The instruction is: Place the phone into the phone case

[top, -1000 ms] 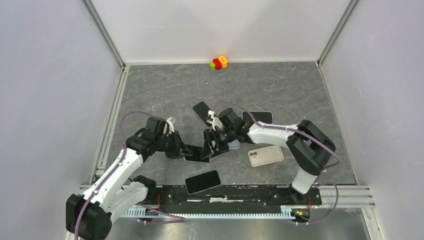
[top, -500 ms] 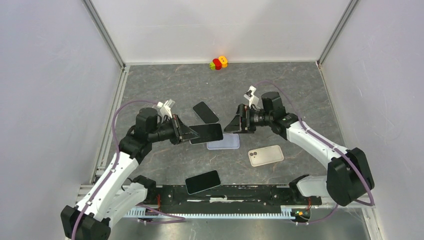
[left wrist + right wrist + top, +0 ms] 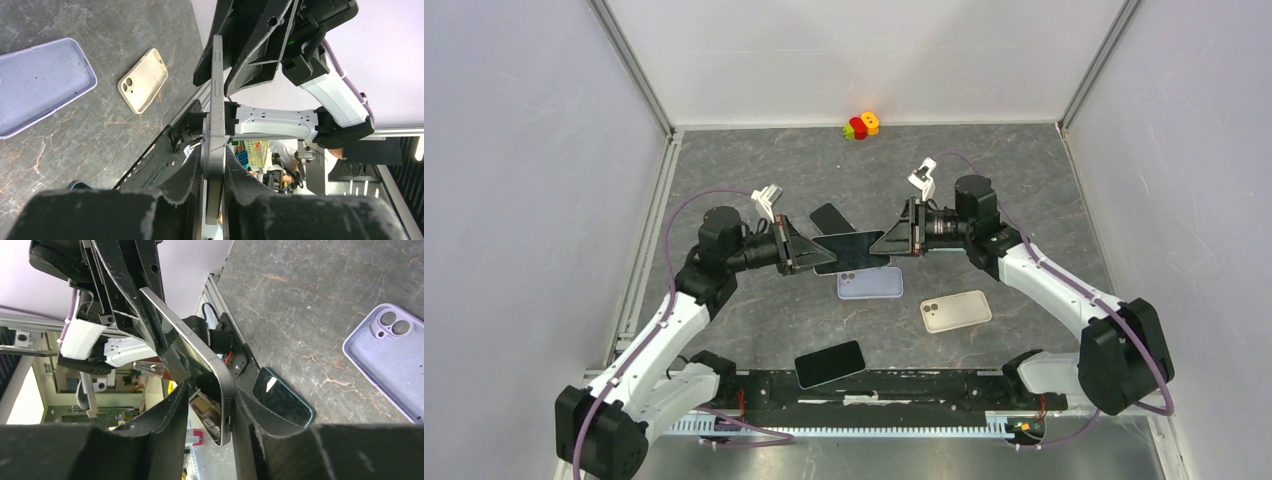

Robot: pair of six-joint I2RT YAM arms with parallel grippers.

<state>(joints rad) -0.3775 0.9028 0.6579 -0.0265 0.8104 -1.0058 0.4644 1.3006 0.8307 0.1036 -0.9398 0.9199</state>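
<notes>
1. Compared with the earlier top view, the right gripper (image 3: 886,243) had come in to the free end of the phone (image 3: 849,245), and its jaws had narrowed. The left arm had carried the phone a little toward the far side of the table.
2. The left gripper (image 3: 802,250) was clenched on the left end of the phone. In the left wrist view, the thin edge of the phone sat tight between the 2 fingers.
3. The right jaws stood on both sides of the other end. Whether they already pressed on it I cannot tell, because in the right wrist view some gap seemed to remain on 1 side.
4. The phone was therefore in the air, bridged between the 2 grippers. Its long axis ran left to right, straight from one pair of jaws to the other.
5. The lilac case (image 3: 871,284) lay on the table below the phone and slightly nearer to the arm bases. Its hollow side faced up, and its long axis ran nearly parallel to the phone.
6. The camera cutout of the case was at its left end, so I judge that the phone's camera end must come to that side.
7. Both arms looked about equally near to the case, and the coming move seemed to be mainly downward and a little toward the bases.
8. The beige case (image 3: 956,311) lay to the right of the lilac one, apart from it.
</notes>
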